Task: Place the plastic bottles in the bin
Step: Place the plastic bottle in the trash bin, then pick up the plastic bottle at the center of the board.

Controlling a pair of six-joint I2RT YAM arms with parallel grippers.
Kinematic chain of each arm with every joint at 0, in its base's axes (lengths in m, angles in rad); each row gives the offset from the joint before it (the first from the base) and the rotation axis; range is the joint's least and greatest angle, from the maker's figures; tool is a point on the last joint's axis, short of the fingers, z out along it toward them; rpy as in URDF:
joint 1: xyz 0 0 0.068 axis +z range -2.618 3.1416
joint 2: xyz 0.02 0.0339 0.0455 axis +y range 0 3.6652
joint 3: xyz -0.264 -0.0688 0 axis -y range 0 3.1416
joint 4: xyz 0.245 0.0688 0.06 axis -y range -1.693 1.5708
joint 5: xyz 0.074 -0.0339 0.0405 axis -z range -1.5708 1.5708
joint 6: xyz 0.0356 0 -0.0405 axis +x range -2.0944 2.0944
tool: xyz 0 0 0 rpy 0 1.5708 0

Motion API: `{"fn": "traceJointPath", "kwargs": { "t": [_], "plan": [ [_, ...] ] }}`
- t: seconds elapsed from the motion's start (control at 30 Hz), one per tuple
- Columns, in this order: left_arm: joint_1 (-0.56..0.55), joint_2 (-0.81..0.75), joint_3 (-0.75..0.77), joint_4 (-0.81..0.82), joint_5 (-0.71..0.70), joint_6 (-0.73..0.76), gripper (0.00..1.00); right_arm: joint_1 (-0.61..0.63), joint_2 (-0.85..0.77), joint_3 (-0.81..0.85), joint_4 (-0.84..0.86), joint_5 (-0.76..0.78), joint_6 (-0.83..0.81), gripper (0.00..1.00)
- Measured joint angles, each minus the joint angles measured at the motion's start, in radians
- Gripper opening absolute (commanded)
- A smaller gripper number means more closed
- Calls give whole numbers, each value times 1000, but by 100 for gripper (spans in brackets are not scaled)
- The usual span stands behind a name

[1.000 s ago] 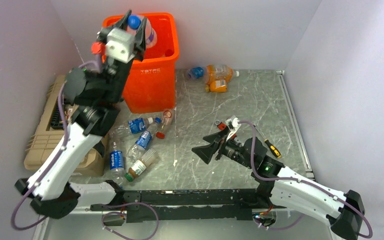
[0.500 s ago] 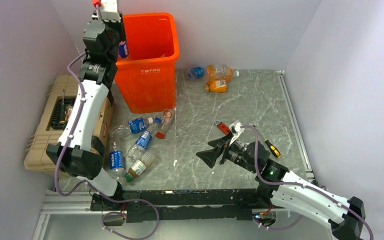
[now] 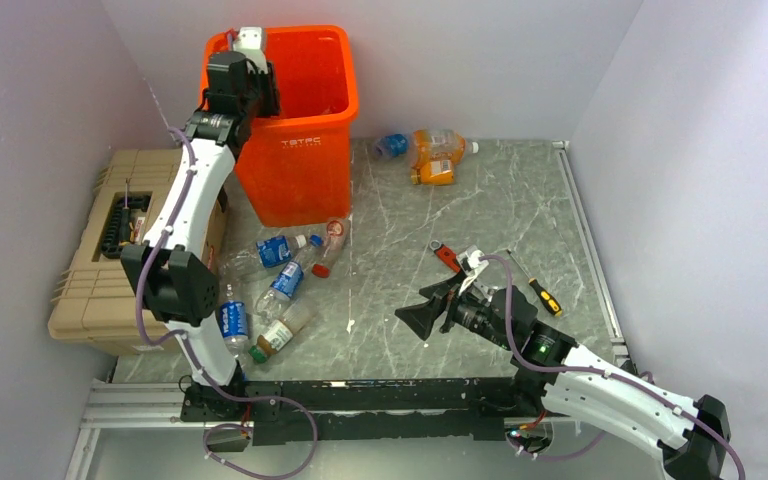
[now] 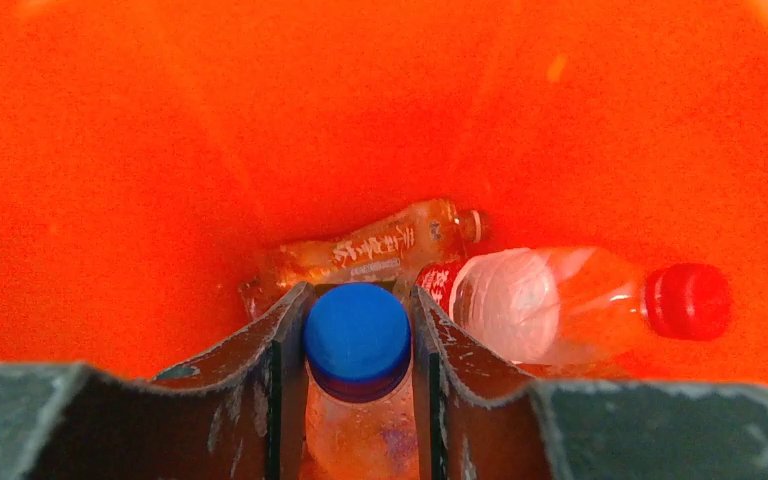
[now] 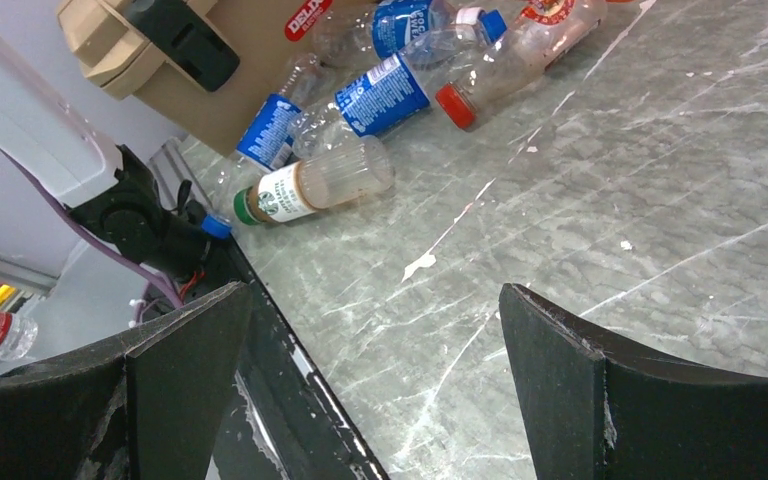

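Inside the bin (image 4: 160, 150), a blue-capped bottle (image 4: 357, 345) was clamped in the left gripper (image 4: 358, 300) — best released squarely, clear of the walls; the right gripper (image 5: 375, 300) was spread wide.

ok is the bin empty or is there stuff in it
Not empty. Inside the bin, an amber bottle and a red-capped bottle lie at the bottom; the left gripper holds a blue-capped bottle above them.

left arm (image 3: 188, 195): raised, extended | left fingers (image 4: 260, 352): clamped on blue-capped bottle (image 4: 357, 340) | right arm (image 3: 610, 395): low | right fingers (image 5: 560, 380): spread wide
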Motion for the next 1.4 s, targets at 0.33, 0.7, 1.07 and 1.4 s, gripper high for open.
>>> {"fn": "traceJointPath", "kwargs": {
  "t": [0.33, 0.7, 1.07, 1.4],
  "plan": [
    [5, 41, 39, -91, 62, -27, 99, 0, 22, 0, -13, 6, 0, 99],
    [-25, -234, -171, 130, 111, -129, 99, 0, 66, 26, -35, 45, -5, 99],
    [-168, -869, -553, 165, 255, -18, 99, 0, 246, 46, 31, 163, 79, 100],
    [-169, -1293, -1172, -84, 444, -21, 100, -45, 691, 169, 178, 224, 192, 100]
  ]
}}
